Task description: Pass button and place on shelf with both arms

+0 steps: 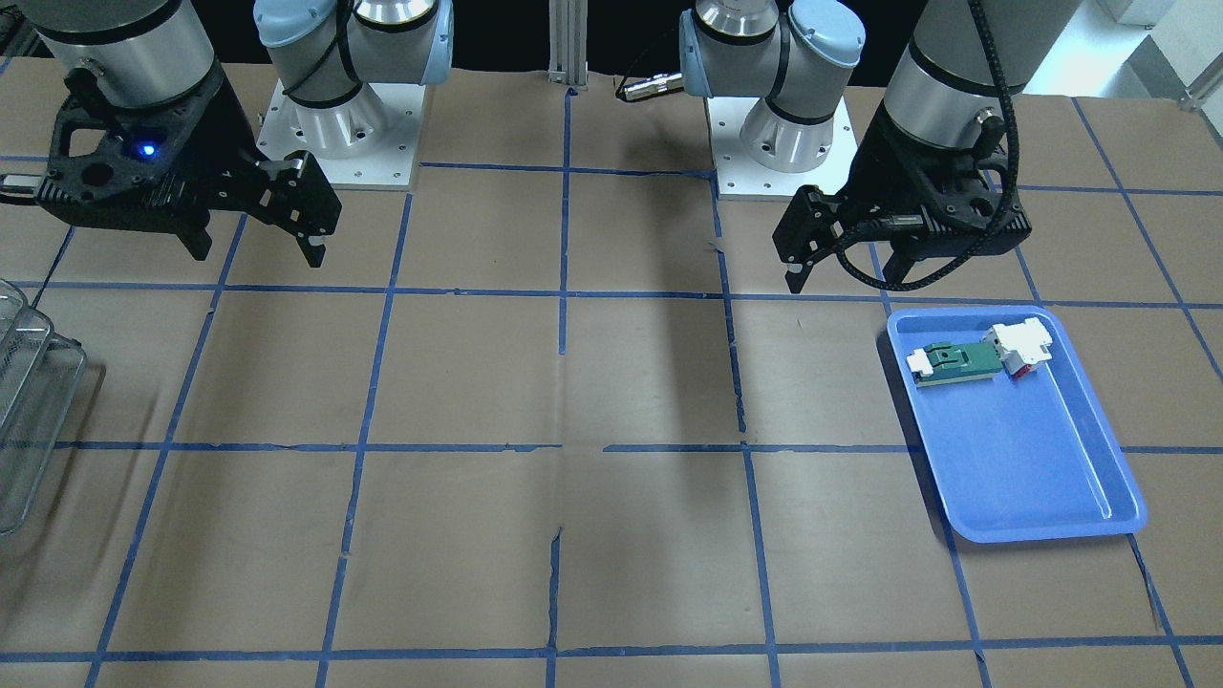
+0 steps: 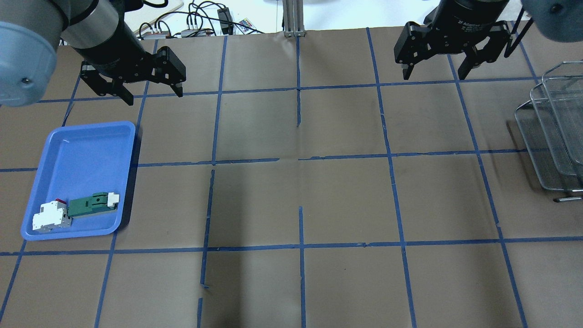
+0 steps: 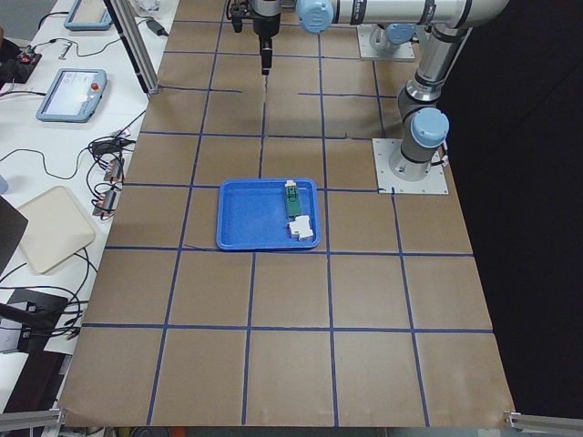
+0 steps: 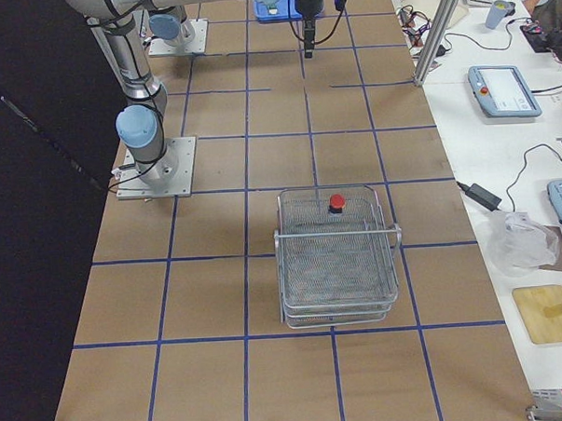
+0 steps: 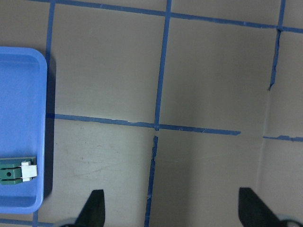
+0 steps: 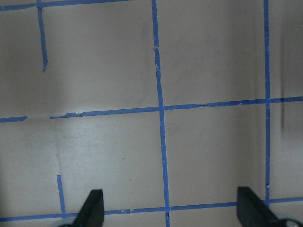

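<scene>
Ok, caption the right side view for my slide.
Red button sits on the wire-mesh shelf, near its far edge.

brown table (image 2: 319,191), blue tape grid (image 2: 300,157)

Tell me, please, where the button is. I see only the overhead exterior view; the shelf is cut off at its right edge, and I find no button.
Observer: The exterior right view shows the button on the top tier of the shelf.
Operator: At which end of that tier?
Observer: At the end that faces the middle of the table, about midway between the tier's two sides.
Operator: Does it stand or lie?
Observer: It seems to stand, red head up, but it is very small in that view.
</scene>
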